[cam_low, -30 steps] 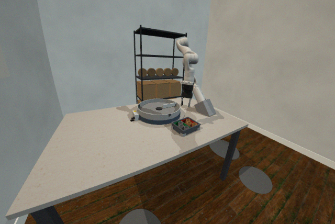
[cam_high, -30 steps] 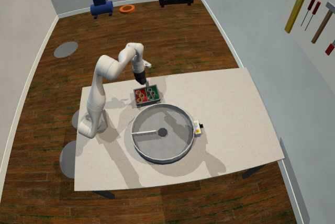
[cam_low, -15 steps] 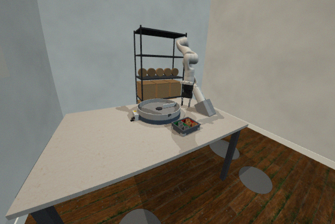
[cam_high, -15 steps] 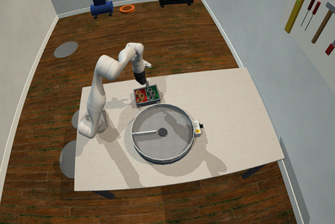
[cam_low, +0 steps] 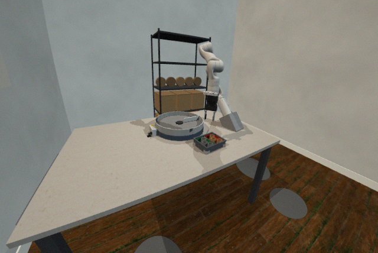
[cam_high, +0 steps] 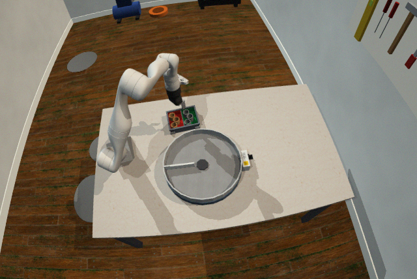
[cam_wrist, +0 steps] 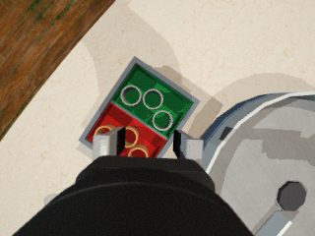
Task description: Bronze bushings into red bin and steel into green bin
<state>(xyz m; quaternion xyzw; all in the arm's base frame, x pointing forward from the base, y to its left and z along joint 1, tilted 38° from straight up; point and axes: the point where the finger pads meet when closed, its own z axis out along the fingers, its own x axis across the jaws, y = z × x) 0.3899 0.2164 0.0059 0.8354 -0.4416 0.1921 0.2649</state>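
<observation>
- A white robot arm (cam_high: 124, 100) stands on one end of a big pale stone-look table (cam_high: 286, 141).
- Its black claw (cam_wrist: 147, 144) hangs in the air above a small grey tray, with its two fingers spread wide apart. Nothing is between them.
- The small grey tray has two halves side by side: a red bin (cam_wrist: 112, 119) and a green bin (cam_wrist: 177, 100).
- Three shiny bronze ring-shaped bushings (cam_high: 174, 119) lie in the red bin. From the claw's own camera one finger partly hides them, so I think it is three.
- Three silver steel ring-shaped bushings (cam_wrist: 153, 99) lie in the green bin, in a slanted row.
- Just beside the tray sits a big round grey turntable (cam_high: 174, 186) with a low wall around it. I see no rings riding on it.
- A dark eight-sided knob (cam_high: 202, 164) sits in the middle of the turntable, and a pale flat bar (cam_high: 179, 165) reaches from it to the wall.
- A little white box with a yellow sticker (cam_high: 245, 160) touches the turntable's outer side.
- A tall black metal shelf rack (cam_low: 151, 70) with brown boxes stands behind the table.
- A blue air tank (cam_high: 126, 9) and an orange ring (cam_high: 158, 10) sit on the wooden floor by the far wall.
</observation>
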